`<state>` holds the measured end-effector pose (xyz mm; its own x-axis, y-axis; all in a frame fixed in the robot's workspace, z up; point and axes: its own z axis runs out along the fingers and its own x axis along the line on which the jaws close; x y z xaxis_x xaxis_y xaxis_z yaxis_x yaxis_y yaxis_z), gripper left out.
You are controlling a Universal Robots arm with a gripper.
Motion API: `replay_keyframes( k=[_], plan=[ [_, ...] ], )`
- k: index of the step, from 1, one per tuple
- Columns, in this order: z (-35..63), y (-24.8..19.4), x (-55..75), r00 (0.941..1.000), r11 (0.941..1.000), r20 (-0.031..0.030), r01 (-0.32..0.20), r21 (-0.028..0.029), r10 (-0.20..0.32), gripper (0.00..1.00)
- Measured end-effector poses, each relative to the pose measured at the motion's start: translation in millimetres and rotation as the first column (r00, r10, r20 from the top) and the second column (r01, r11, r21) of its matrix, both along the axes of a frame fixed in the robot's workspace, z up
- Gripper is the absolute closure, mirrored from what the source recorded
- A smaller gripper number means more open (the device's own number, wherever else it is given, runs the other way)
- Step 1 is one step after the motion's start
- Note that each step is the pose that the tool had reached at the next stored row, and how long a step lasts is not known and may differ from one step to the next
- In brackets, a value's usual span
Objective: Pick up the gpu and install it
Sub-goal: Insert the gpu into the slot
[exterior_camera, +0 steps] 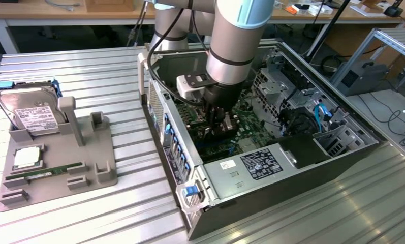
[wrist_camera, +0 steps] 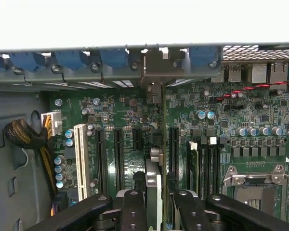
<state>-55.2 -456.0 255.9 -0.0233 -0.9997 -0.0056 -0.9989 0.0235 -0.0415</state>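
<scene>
while the gpu (wrist_camera: pixel 153 185) stands on edge between my fingers (wrist_camera: pixel 133 211), i have it pinched, my pincer (wrist_camera: pixel 154 211) pressed onto its two faces, deep inside the open computer case (exterior_camera: pixel 270 168). in the wrist view the card runs thin and upright from my fingertips toward the metal bracket (wrist_camera: pixel 154 65) at the case's slotted wall, lined up among the black expansion slots (wrist_camera: pixel 118 154) of the green motherboard (wrist_camera: pixel 231 110); whether it is seated in a slot i cannot tell. a white slot (wrist_camera: pixel 80 154) lies beyond the black ones, and the cpu socket (wrist_camera: pixel 253 185) sits on the other side. in the exterior view my pincer (exterior_camera: pixel 219 122) hangs over the board, well apart from the grey holder (exterior_camera: pixel 60 162) on the exterior view's left, which carries the hard drive (exterior_camera: pixel 31 113) and the memory stick (exterior_camera: pixel 45 173)
</scene>
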Motion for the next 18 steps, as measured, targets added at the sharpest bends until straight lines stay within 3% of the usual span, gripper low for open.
replay_keyframes(
  k=[8, 9, 10, 11, 16, 17, 18],
  plan=[
    [2.6, 2.1, 0.0, 1.0, 1.0, 0.0005, 0.0, 0.0013, 0.0, 0.73],
    [2.7, 2.8, 0.1, 1.0, 1.0, 0.0004, 0.0, 0.0045, 0.0, 0.73],
    [2.7, 3.1, 0.0, 1.0, 0.9999, 0.0003, 0.0, 0.0126, 0.0, 0.73],
    [2.5, 3.1, 0.0, 1.0, 0.9999, 0.0005, 0.0, 0.0151, 0.0, 0.73],
    [2.4, 1.2, 0.0, 1.0, 0.9999, 0.0005, 0.0, 0.0156, 0.0, 0.73],
    [2.4, 1.0, 0.0, 1.0, 0.9999, 0.0005, 0.0, 0.0149, 0.0, 0.73],
    [2.5, 0.9, 0.0, 1.0, 0.9999, 0.0004, 0.0, 0.0104, 0.0, 0.73]
  ],
)
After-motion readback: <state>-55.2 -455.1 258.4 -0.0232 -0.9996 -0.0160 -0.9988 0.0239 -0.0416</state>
